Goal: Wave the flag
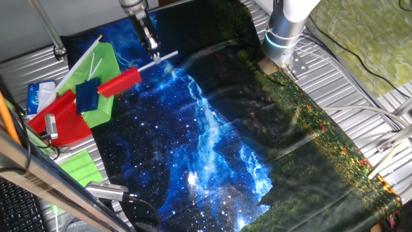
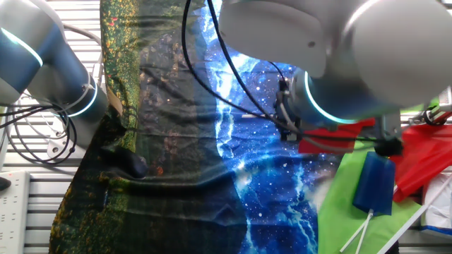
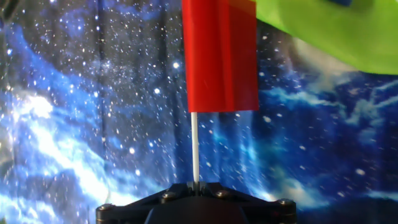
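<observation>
Right now I am holding the flag (image 1: 120, 82) by its thin white stick, with my claw (image 1: 152, 51) pinched narrow on the stick near its bare end. In the hand view the stick is running straight out from between my fingers, away from the camera, and the red cloth is sitting at the far end of it, so the flag's long axis is continuing the line of my claw. From one fixed view the stick is lying close to level above the worktop (image 1: 212, 148), with the cloth pointing toward the heap of other flags and hanging over its near edge.

That heap is what I am minding for the wave: a lime-green flag (image 1: 103, 64) is lying just beside and partly under my red cloth, with a blue flag (image 1: 87, 95) and a larger red flag (image 1: 61, 119) beyond it. I judge that any swing should be going up and over the starry cloth, not down into that pile.

No containers are showing in these views, so nothing is being held in one.
</observation>
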Tool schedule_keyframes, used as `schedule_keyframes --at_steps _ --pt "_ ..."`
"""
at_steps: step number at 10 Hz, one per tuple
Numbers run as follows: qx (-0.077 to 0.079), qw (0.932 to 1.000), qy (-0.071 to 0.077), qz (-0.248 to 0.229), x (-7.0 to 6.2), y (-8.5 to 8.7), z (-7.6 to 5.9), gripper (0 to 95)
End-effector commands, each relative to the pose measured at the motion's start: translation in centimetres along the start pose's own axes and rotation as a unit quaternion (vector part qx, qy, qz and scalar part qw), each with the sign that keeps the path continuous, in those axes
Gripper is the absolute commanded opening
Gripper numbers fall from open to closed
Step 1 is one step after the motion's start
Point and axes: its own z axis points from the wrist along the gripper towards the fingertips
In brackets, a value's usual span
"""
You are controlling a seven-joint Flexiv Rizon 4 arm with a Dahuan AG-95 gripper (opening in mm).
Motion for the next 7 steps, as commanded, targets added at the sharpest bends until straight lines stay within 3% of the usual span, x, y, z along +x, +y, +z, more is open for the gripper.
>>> schedule_keyframes --at_steps 1,7 --pt "0.004 1.0 0.0 0.001 -0.7 1.0 1.9 0.0" --pt "0.018 0.9992 -0.029 0.019 -1.3 4.2 7.1 0.0"
